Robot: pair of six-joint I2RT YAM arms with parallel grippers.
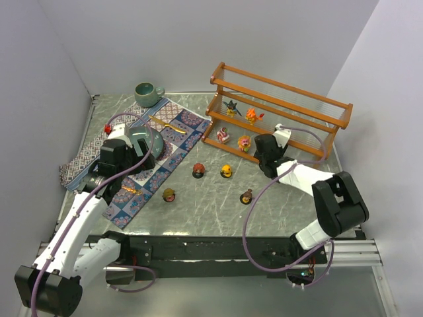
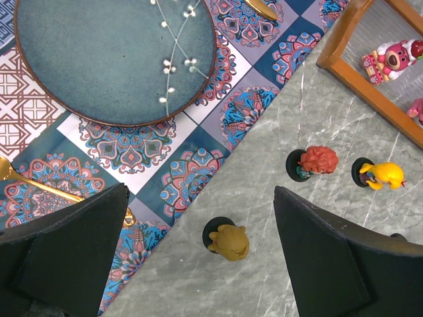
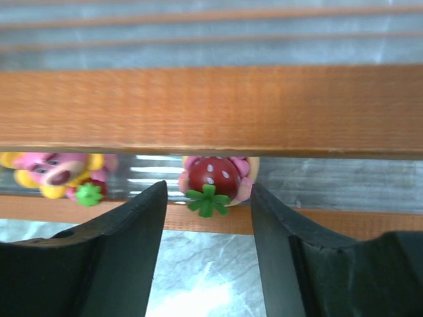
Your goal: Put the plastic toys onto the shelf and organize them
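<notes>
at the shelf (image 3: 211,109) | right gripper (image 3: 208,187) spread, flanking strawberry toy (image 3: 215,175); left gripper (image 2: 199,190) spread wide over brown toy (image 2: 229,241)

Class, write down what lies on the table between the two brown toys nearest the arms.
Only bare table, as the top view shows: nothing stands between the left brown toy and the right brown toy.

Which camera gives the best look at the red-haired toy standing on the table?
The left wrist view: the red-haired toy appears large and sharp from above, on its dark round base beside the yellow toy. The top external view shows the red-haired toy tiny. The right wrist view misses it.
</notes>
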